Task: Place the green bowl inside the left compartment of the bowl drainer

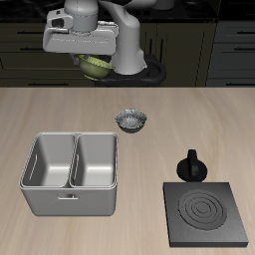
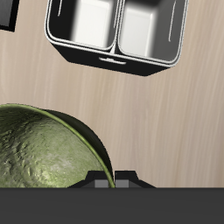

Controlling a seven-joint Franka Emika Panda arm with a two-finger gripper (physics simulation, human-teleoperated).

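My gripper [image 1: 99,60] hangs high over the back of the table, shut on the green bowl [image 1: 96,67], which shows olive below the hand. In the wrist view the green bowl [image 2: 44,150] fills much of the frame, its mottled inside and thin rim close to my gripper [image 2: 112,182]. The bowl drainer [image 1: 70,202], a light-grey bin with two deep square compartments, stands on the table nearer the front edge, well below the bowl and apart from it. Both compartments of the bowl drainer [image 2: 87,52] show no contents in the wrist view.
A grey-silver bowl [image 1: 130,121] sits mid-table behind the drainer. A flat black stove plate [image 1: 206,212] lies near the front edge, with a small black knobbed object [image 1: 190,165] just behind it. Dark cabinets line the back.
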